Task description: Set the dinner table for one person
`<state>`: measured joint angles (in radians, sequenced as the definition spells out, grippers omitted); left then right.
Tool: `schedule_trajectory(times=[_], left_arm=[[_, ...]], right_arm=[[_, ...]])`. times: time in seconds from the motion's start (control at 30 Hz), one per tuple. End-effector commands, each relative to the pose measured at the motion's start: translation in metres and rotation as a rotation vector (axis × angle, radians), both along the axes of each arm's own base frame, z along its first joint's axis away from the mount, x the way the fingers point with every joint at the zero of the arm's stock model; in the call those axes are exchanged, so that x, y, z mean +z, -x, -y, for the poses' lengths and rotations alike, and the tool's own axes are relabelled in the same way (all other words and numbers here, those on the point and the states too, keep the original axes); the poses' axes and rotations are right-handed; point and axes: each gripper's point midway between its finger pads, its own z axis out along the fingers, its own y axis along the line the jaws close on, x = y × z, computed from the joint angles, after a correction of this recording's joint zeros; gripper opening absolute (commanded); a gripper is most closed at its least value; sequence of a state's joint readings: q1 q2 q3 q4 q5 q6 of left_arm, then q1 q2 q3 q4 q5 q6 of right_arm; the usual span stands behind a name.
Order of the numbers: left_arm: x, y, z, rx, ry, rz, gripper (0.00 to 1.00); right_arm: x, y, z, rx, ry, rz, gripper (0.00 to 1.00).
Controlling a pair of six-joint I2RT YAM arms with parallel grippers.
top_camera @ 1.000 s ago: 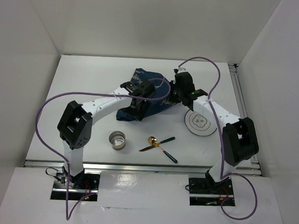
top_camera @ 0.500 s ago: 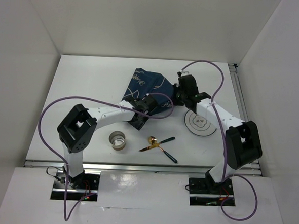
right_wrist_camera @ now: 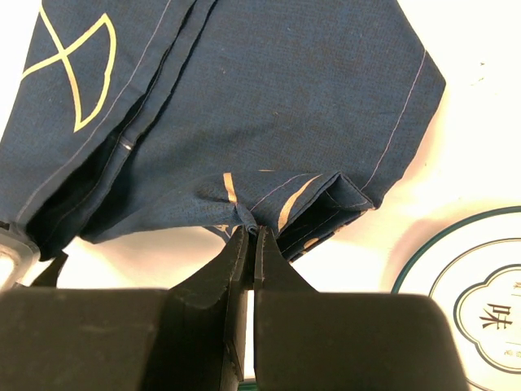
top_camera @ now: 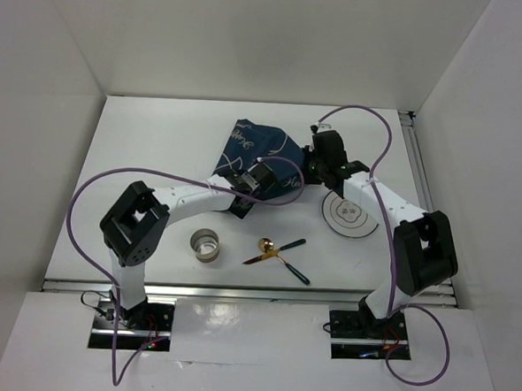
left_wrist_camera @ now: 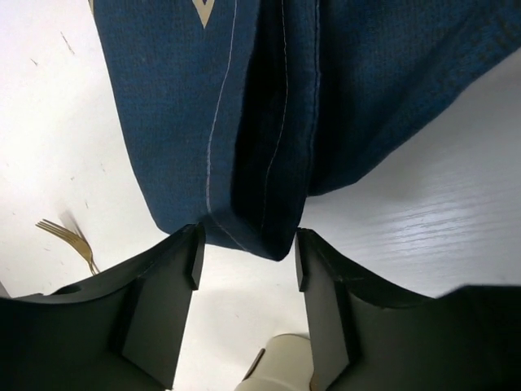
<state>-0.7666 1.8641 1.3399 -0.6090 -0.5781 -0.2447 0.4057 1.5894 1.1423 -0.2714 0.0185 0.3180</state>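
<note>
The table (top_camera: 149, 144) is seen as a large, flat, hard white top with metal rails along its edges. It is judged rigid and fixed: a surface to be laid upon, not a thing to be taken hold of. A navy cloth mat (top_camera: 251, 142) lies crumpled and folded on its far middle. The mat is judged light, limp and not fragile. It would be expected to sag wherever it is unsupported, so it is best taken at two hemmed corners and drawn taut. Stitched hems and pale line drawings are seen on a fine weave.

The right gripper (right_wrist_camera: 248, 238) is closed on a small pinch of the mat's folded edge, its jaws pressed nearly together. The left gripper (left_wrist_camera: 247, 248) is held low over the table with its jaws apart, one on each side of a folded mat corner; no contact with the cloth can be made out.

A round white plate (top_camera: 347, 214) with a dark rim line is set just right of the mat and is judged hard, smooth and breakable. A short metal cup (top_camera: 206, 245) and gold, dark-handled cutlery (top_camera: 280, 250) lie nearer the arms
</note>
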Motion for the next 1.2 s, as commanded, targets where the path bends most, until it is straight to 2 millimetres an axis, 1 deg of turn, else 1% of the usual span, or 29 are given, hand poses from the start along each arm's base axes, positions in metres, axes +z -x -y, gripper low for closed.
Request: schedule_trajectory(times=[0.0, 0.03, 0.07, 0.1, 0.2, 0.3, 0.37, 0.4, 0.43, 0.47, 0.5, 0.53, 0.57, 0.63, 0.67, 0.7, 0.73, 0.77, 0.8, 0.83, 0.87, 0.9, 0.93, 0.97, 1.0, 1.03, 1.07, 1.1, 1.17], left_arm=[[0.005, -0.010, 0.002, -0.003, 0.008, 0.017, 0.64], [0.005, -0.010, 0.002, -0.004, 0.008, 0.017, 0.61], [0.008, -0.011, 0.002, -0.004, 0.015, 0.023, 0.52], [0.011, -0.011, 0.003, -0.004, 0.016, 0.025, 0.47], [0.013, -0.013, 0.000, 0.013, 0.020, 0.025, 0.33], [0.023, -0.016, -0.004, 0.027, 0.015, 0.036, 0.30], [0.037, -0.022, -0.004, 0.043, 0.035, 0.053, 0.26], [0.040, -0.021, -0.005, 0.043, 0.062, 0.028, 0.22], [0.043, -0.022, -0.006, 0.046, 0.073, 0.021, 0.02], [0.053, -0.027, -0.004, 0.050, 0.094, 0.029, 0.00], [0.060, -0.028, -0.010, 0.075, 0.106, 0.021, 0.00], [0.065, -0.030, -0.011, 0.079, 0.119, 0.018, 0.00], [0.080, -0.039, -0.015, 0.099, 0.150, 0.043, 0.00], [0.096, -0.045, -0.014, 0.109, 0.223, 0.054, 0.00], [0.118, -0.051, -0.014, 0.111, 0.272, 0.085, 0.00], [0.130, -0.060, -0.023, 0.133, 0.314, 0.101, 0.00], [0.137, -0.062, -0.021, 0.122, 0.367, 0.085, 0.00], [0.162, -0.069, -0.023, 0.121, 0.418, 0.122, 0.00], [0.173, -0.076, -0.031, 0.141, 0.473, 0.124, 0.00], [0.182, -0.082, -0.035, 0.147, 0.498, 0.132, 0.00], [0.194, -0.085, -0.038, 0.158, 0.533, 0.145, 0.00], [0.213, -0.093, -0.040, 0.152, 0.573, 0.176, 0.00], [0.218, -0.097, -0.048, 0.170, 0.618, 0.159, 0.00], [0.228, -0.100, -0.051, 0.166, 0.647, 0.174, 0.00], [0.239, -0.104, -0.055, 0.174, 0.686, 0.192, 0.00], [0.245, -0.103, -0.062, 0.167, 0.733, 0.182, 0.00], [0.245, -0.104, -0.064, 0.163, 0.748, 0.175, 0.00], [0.248, -0.100, -0.065, 0.161, 0.750, 0.179, 0.00], [0.240, -0.095, -0.067, 0.176, 0.735, 0.158, 0.00]], right_arm=[[0.021, -0.002, 0.003, -0.010, -0.021, 0.047, 0.00], [0.021, -0.002, 0.003, -0.010, -0.021, 0.047, 0.00], [0.025, -0.003, 0.002, -0.010, -0.025, 0.055, 0.00], [0.025, -0.005, 0.006, -0.019, -0.024, 0.055, 0.00], [0.025, -0.005, 0.006, -0.019, -0.024, 0.055, 0.00], [0.025, -0.005, 0.006, -0.019, -0.024, 0.055, 0.00], [0.025, -0.006, 0.007, -0.026, -0.019, 0.058, 0.00], [0.025, -0.006, 0.007, -0.026, -0.019, 0.058, 0.00], [0.025, -0.006, 0.007, -0.026, -0.019, 0.058, 0.00], [0.029, -0.008, 0.006, -0.026, -0.023, 0.066, 0.00], [0.025, -0.008, 0.007, -0.020, -0.013, 0.060, 0.00], [0.025, -0.008, 0.007, -0.020, -0.012, 0.060, 0.00], [0.025, -0.008, 0.007, -0.020, -0.012, 0.060, 0.00], [0.030, -0.012, 0.009, -0.029, -0.016, 0.070, 0.00], [0.031, -0.015, 0.008, -0.029, -0.017, 0.073, 0.00], [0.035, -0.021, 0.012, -0.036, -0.014, 0.084, 0.00], [0.040, -0.023, 0.011, -0.036, -0.018, 0.095, 0.00], [0.051, -0.032, 0.013, -0.047, -0.027, 0.118, 0.00], [0.054, -0.036, 0.012, -0.041, -0.022, 0.128, 0.00], [0.063, -0.042, 0.015, -0.051, -0.029, 0.148, 0.00], [0.069, -0.047, 0.013, -0.052, -0.033, 0.160, 0.00], [0.088, -0.054, 0.011, -0.052, -0.049, 0.200, 0.00], [0.096, -0.059, 0.016, -0.071, -0.048, 0.220, 0.00], [0.103, -0.061, 0.015, -0.072, -0.054, 0.234, 0.00], [0.116, -0.062, 0.015, -0.066, -0.056, 0.264, 0.00], [0.128, -0.063, 0.015, -0.067, -0.067, 0.294, 0.00], [0.128, -0.063, 0.015, -0.062, -0.060, 0.297, 0.00], [0.133, -0.064, 0.013, -0.053, -0.069, 0.305, 0.00], [0.129, -0.061, 0.015, -0.048, -0.055, 0.287, 0.00]])
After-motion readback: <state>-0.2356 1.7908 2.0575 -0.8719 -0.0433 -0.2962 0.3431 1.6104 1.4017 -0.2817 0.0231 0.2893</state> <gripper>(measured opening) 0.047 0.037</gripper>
